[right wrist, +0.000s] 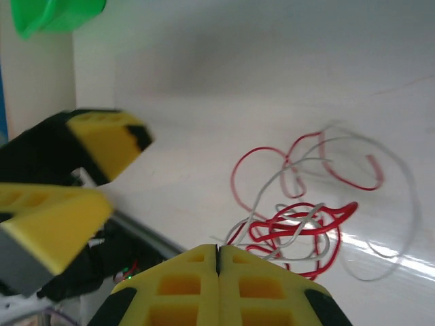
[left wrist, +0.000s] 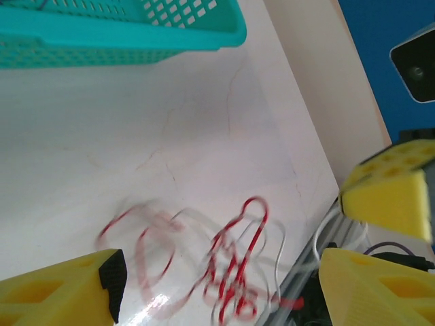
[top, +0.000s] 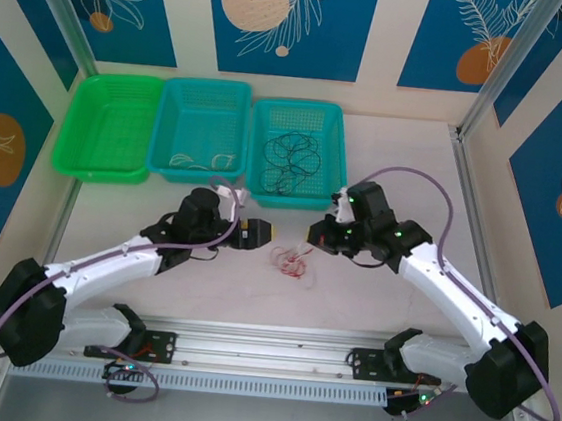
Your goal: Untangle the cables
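- Left claw [left wrist: 217, 280]: yellow fingers stood wide apart, well above the tabletop [top: 372, 301].
- Right claw [right wrist: 217, 261]: yellow pads were pressed together, tip facing the left claw at close range. Whether a strand was pinched between them could not be told.
- Red cable [top: 291, 262]: was in loose loops in the air above the tabletop, just in front of both claws and between them.
- White cable [right wrist: 325, 246]: was threaded through the red loops, its strands reaching the right claw's tips.
- Black cable [top: 295, 157]: lay coiled inside the teal basket [top: 302, 105] beyond the right claw.
- Pale cable [top: 200, 164]: lay in the middle basket [top: 209, 84] beyond the left claw.
- Green basket [top: 114, 80]: stood further out on the left claw's outer side.
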Controlling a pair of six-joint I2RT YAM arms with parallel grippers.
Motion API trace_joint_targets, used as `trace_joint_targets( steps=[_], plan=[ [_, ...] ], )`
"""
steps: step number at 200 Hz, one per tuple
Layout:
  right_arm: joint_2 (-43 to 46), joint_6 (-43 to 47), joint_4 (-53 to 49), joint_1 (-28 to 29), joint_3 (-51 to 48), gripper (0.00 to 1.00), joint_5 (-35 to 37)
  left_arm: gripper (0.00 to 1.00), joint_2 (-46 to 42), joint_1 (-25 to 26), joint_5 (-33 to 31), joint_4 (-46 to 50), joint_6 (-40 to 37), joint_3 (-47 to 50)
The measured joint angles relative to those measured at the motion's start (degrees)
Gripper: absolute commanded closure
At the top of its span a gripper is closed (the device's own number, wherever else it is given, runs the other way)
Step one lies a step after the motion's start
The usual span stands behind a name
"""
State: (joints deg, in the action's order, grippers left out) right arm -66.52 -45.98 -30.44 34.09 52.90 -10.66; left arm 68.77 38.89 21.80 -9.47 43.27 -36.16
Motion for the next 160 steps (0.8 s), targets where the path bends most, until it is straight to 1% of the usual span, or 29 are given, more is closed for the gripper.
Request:
trace_joint_targets(
  steps=[22,37,48,61,83,105,127,160],
  plan=[
    [-3.5,0.4,1.0,3.8,3.3,1.0,-0.3,0.38,0.9,0.1,1.1,-1.8,0.9,0.0],
    [-5.2,0.8,1.6,4.6,5.1,1.0,-0.3,0.5,0.9,0.2,2.5,-2.4,-0.5,0.0],
    [-6.2,1.1,2.1,4.7,5.9,1.0,-0.5,0.55,0.9,0.2,3.7,-3.2,-1.7,0.1],
    [-6.9,1.3,2.7,4.9,6.5,1.0,-1.0,0.56,0.6,0.3,5.2,-4.0,-4.3,0.4],
    [-8.2,1.7,2.8,5.4,7.4,1.0,-1.8,0.53,0.2,0.3,7.6,-4.3,-7.9,0.7],
    [-9.4,1.8,2.8,6.4,8.5,1.0,-2.1,0.53,0.2,0.3,9.6,-5.2,-9.4,0.8],
    [-9.6,1.7,3.0,6.8,8.8,1.0,-2.0,0.66,0.9,0.4,10.4,-6.1,-10.3,0.8],
    [-9.7,1.7,3.0,7.2,8.9,1.0,-1.6,0.9,3.6,0.4,10.9,-7.6,-10.6,0.8]
  ],
)
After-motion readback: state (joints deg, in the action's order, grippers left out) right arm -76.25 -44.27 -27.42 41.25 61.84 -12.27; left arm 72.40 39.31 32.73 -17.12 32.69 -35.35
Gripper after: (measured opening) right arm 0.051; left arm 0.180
